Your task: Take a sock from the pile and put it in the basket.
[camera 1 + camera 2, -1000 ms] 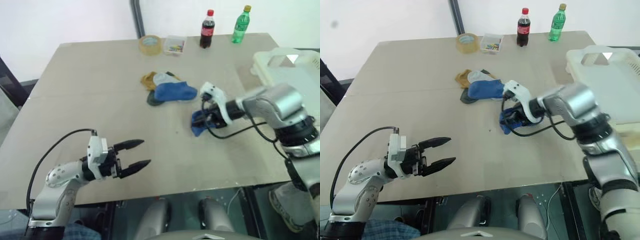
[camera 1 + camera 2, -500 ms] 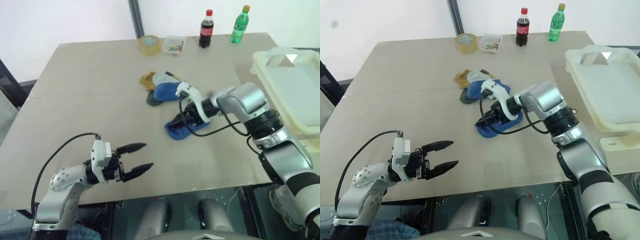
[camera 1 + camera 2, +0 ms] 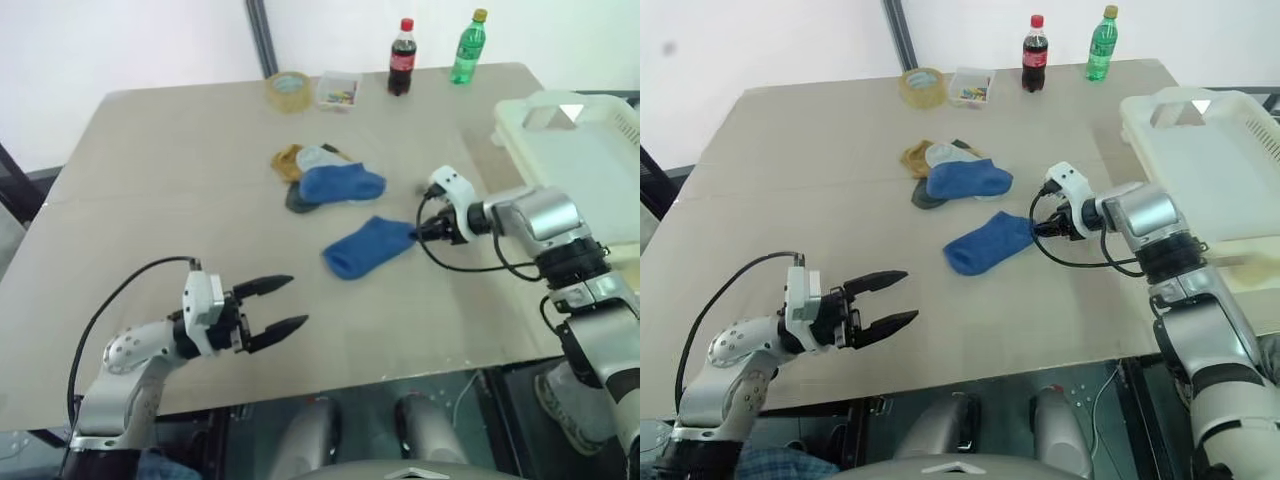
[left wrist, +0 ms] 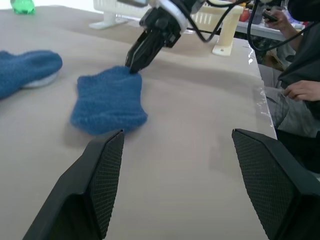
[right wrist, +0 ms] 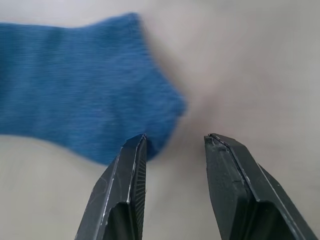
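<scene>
One blue sock (image 3: 368,246) lies flat and alone on the counter (image 3: 170,200), pulled out from the pile (image 3: 322,178). In the pile I count one more blue sock on top, with a mustard-yellow one, a light grey one and a dark one partly under it; whether more are buried there I cannot tell. At the counter's far edge stand two bottles, a cola bottle (image 3: 402,44) and a green bottle (image 3: 465,33), along with one roll of tape (image 3: 288,90) and one small clear box (image 3: 336,90) of colourful bits. One cream-white basket (image 3: 580,170) sits on the counter's right side, behind the right arm, and holds no sock that I can see.

The right gripper (image 3: 420,231) points at the near end of the lone blue sock, its two black fingers parted to a moderate gap. In the right wrist view one finger (image 5: 127,170) overlaps the sock's edge while the other is over bare counter; nothing is clamped between them, and whether the finger actually touches the fabric I cannot tell. The pile is a little beyond the sock, farther from this gripper.

The left gripper (image 3: 280,305) hangs near the counter's front edge, spread wide and empty, well apart from both the lone sock and the pile. A person's hand (image 4: 300,91) shows past the counter's edge in the left wrist view.
</scene>
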